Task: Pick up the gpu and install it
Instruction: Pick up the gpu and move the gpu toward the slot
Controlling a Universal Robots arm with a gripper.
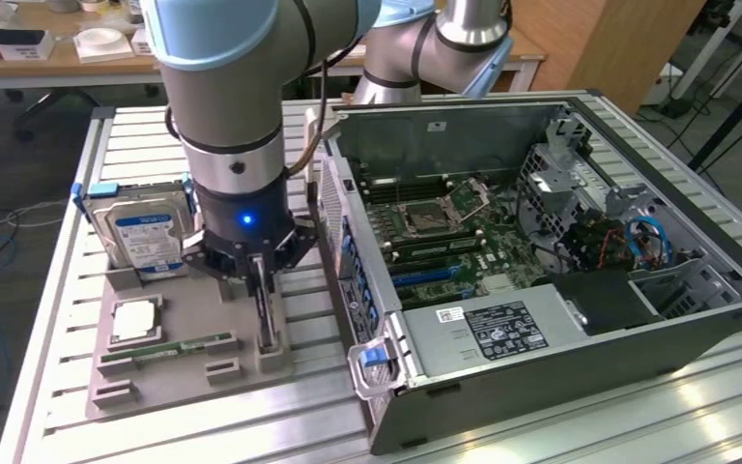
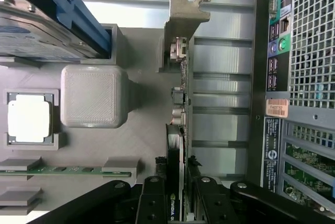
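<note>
You had the fingers point(image 2: 153, 203) closed on the gpu point(image 2: 178, 103), standing upright in its gray holder point(image 2: 141, 140) on the counter point(image 1: 320, 425). It looked light, stiff and fragile, so the bare board faces suited gripping.

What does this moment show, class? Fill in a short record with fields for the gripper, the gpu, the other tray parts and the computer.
gripper: down at the gpu's upper edge
gpu: standing on edge in the grey tray, next to the case
other tray parts: hard drive upright; processor flat; memory stick on edge
computer case: on its side, open, motherboard showing
</note>
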